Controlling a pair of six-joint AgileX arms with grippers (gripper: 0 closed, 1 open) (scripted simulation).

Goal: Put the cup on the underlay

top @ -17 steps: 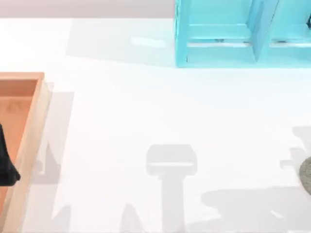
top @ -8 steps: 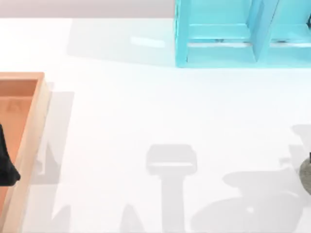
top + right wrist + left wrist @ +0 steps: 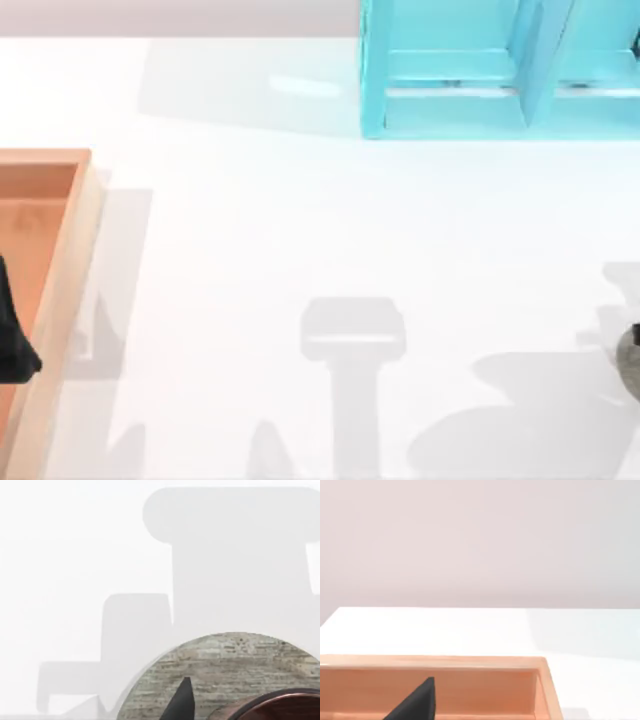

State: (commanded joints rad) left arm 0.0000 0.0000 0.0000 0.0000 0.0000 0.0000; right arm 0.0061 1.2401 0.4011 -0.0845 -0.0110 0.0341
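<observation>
The desk (image 3: 300, 230) carried the underlay (image 3: 235, 670) at its right edge, nearest the right arm. The cup (image 3: 280, 707) sat over the disc, just beside a dark fingertip (image 3: 181, 700); whether those fingers clamped it, I cannot tell. The left arm idled over the tray (image 3: 50, 300).

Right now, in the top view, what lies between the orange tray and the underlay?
Nothing solid. The white table between the orange tray at the left edge and the underlay at the right edge is bare, crossed only by grey shadows.
</observation>
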